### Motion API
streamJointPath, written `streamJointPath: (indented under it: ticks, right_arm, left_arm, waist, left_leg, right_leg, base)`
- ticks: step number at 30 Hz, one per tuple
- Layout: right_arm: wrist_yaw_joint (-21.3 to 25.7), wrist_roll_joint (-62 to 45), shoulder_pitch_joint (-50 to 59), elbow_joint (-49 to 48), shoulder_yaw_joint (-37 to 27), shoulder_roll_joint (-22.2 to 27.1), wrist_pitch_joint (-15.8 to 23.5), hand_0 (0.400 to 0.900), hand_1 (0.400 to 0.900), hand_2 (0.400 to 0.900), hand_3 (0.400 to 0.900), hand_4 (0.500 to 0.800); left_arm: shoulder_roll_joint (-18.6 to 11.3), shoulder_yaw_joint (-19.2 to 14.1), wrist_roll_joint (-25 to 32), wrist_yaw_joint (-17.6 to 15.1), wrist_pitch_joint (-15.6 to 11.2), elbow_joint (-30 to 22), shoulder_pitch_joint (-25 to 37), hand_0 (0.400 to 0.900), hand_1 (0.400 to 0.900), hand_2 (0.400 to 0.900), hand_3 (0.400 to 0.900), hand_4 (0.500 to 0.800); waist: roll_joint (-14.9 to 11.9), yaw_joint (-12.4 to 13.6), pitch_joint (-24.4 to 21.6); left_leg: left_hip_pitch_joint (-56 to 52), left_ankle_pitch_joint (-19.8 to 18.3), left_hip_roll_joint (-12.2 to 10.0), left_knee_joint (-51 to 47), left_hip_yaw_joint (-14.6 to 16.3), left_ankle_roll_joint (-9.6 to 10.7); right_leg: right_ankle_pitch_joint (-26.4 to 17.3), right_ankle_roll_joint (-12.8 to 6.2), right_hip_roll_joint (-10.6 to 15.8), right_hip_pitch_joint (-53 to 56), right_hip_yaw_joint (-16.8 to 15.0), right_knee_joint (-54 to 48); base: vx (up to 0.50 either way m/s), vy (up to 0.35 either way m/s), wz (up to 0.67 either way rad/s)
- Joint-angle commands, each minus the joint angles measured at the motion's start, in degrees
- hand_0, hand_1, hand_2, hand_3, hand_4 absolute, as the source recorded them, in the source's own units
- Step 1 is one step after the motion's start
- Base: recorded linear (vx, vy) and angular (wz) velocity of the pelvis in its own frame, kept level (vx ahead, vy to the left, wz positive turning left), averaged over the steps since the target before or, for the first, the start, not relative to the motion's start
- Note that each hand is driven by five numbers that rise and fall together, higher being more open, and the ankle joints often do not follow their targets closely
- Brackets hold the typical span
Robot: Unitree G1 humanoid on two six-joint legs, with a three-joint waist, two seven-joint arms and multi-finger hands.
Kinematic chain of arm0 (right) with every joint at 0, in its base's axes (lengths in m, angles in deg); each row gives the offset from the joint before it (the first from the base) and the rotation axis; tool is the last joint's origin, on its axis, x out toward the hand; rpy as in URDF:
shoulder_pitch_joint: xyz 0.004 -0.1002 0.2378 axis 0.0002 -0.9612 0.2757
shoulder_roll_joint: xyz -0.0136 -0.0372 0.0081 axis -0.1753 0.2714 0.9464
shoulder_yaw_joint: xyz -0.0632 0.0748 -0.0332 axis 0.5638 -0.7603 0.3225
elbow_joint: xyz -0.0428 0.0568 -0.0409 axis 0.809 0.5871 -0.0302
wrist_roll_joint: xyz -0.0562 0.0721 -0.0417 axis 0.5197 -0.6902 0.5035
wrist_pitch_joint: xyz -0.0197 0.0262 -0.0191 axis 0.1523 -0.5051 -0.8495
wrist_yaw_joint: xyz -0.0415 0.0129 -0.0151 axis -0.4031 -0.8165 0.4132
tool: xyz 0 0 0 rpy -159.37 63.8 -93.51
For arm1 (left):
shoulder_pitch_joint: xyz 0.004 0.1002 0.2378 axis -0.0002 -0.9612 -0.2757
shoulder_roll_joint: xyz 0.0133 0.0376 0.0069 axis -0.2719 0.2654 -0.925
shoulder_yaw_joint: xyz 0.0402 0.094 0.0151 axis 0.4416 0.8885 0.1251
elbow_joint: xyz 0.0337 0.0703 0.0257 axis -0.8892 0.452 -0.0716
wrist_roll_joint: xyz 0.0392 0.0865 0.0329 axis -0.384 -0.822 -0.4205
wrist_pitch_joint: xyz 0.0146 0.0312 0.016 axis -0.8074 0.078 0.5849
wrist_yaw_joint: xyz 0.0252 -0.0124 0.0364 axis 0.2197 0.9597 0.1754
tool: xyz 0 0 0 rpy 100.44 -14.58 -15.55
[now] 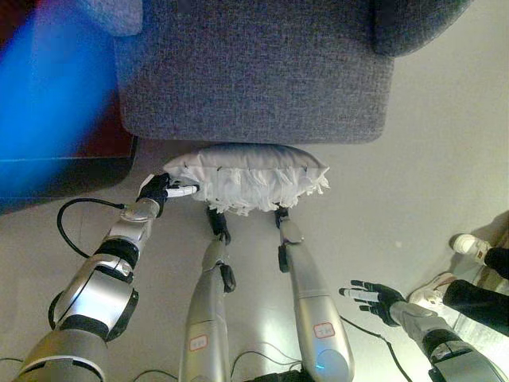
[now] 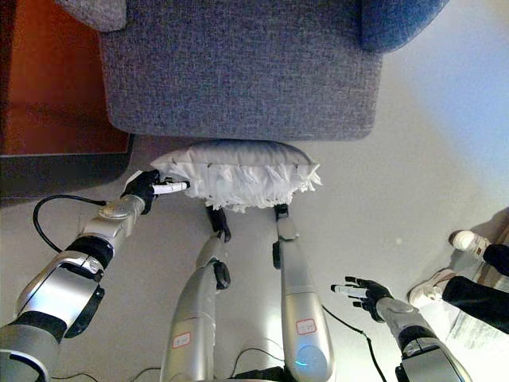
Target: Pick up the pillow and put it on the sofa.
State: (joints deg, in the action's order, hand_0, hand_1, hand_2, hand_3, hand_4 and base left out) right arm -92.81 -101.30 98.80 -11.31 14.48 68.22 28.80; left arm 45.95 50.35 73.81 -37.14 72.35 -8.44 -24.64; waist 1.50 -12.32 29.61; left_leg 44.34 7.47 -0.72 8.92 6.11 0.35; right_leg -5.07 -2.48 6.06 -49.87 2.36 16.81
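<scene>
A grey sofa (image 2: 238,68) is filling the top of the view, and a white pillow (image 2: 238,173) with a frilled edge is lying on the pale floor (image 2: 398,183) right against its front. The left hand (image 2: 149,188) is touching the pillow's left end, its white-tipped fingers (image 2: 173,189) pointing into the fabric. The right hand (image 2: 364,293) is hovering well apart at lower right, fingers spread. A person's shoes (image 2: 445,267) are showing at the right edge.

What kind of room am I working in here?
Probably a living room or lounge: a grey fabric sofa, a white frilled pillow on the pale floor before it, and a person's shoes nearby.
</scene>
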Motion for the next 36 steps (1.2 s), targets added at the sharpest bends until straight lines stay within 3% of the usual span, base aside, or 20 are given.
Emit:
streamJointPath:
  ticks: [1,9,14,15,18,23,36]
  right_arm:
    - [0.7,-2.2,-3.9,-0.2,1.6,4.4,-1.5,0.9,0.9,0.9,0.9,0.8]
    - [-0.1,-2.7,-4.5,-0.3,1.2,3.8,-1.6,0.9,0.9,0.9,0.9,0.8]
    - [-0.8,-2.8,-4.8,0.2,1.0,3.4,-0.8,0.9,0.9,0.9,0.9,0.8]
    - [-1.0,-2.9,-4.7,0.5,0.9,3.3,-0.6,0.9,0.9,0.9,0.9,0.8]
    - [-1.2,-3.0,-4.4,0.8,0.6,3.4,-0.7,0.9,0.9,0.9,0.9,0.8]
    - [-1.7,-2.3,-3.9,1.2,0.4,3.8,-0.5,0.9,0.9,0.9,0.9,0.8]
    - [-1.5,-2.4,-4.9,0.4,0.8,3.2,-0.2,0.9,0.9,0.9,0.9,0.8]
  left_arm:
    - [-5.2,-0.6,3.1,-2.6,-1.5,-2.1,3.0,0.9,0.9,0.9,0.9,0.8]
    - [-5.9,-0.1,4.2,-3.9,-0.7,-3.7,5.2,0.9,0.9,0.9,0.9,0.8]
    - [-5.8,-0.6,5.2,-1.9,-0.2,-2.5,6.2,0.9,0.9,0.9,0.9,0.8]
    - [-5.6,-0.6,5.0,-1.8,-0.8,-2.0,6.5,0.4,0.4,0.4,0.4,0.5]
    - [-5.6,-0.5,5.1,-0.7,0.8,-1.4,7.4,0.4,0.4,0.4,0.4,0.5]
    - [-5.5,-0.9,6.8,-0.1,0.5,0.4,8.3,0.4,0.4,0.4,0.4,0.5]
    - [-4.9,-0.9,7.2,-0.5,1.3,-2.9,5.7,0.4,0.4,0.4,0.4,0.5]
  waist:
    - [-2.0,0.6,0.2]
    - [-2.3,0.5,0.2]
    - [-2.4,0.4,0.2]
    - [-2.5,0.3,0.2]
    - [-2.5,0.2,0.2]
    - [-2.5,-0.1,0.2]
    - [-1.7,0.5,0.2]
  left_leg:
    - [3.8,-5.9,0.7,11.0,1.4,3.1]
    - [6.6,-5.9,0.5,12.4,0.7,3.3]
    - [7.3,-5.9,0.4,12.8,0.2,3.4]
    - [7.1,-5.9,0.2,12.8,0.2,3.5]
    - [6.6,-5.9,0.2,12.5,0.3,3.6]
    - [6.3,-5.9,-0.1,12.7,0.4,3.9]
    - [-1.1,-5.9,0.2,10.1,1.7,3.9]
  right_leg:
    - [-0.8,-2.2,-3.1,0.2,-0.7,-2.6]
    - [-0.8,-2.12,-3.1,-2.0,-0.5,-1.5]
    - [-0.6,-2.12,-3.2,-2.6,-0.6,-1.0]
    - [-0.5,-2.11,-3.2,-2.4,-0.6,-0.9]
    - [-0.4,-2.15,-3.3,-2.0,-0.6,-1.0]
    - [-0.2,-2.1,-3.3,-1.7,-0.8,-0.8]
    - [1.1,-1.75,-3.7,5.0,-0.2,-1.9]
  base:
    - [-0.02,-0.079,0.11]
    - [0.0,-0.069,0.09]
    - [-0.01,-0.021,0.0]
    - [0.0,0.0,0.0]
    - [0.0,-0.011,-0.03]
    - [0.0,0.01,-0.03]
    - [0.0,0.004,-0.01]
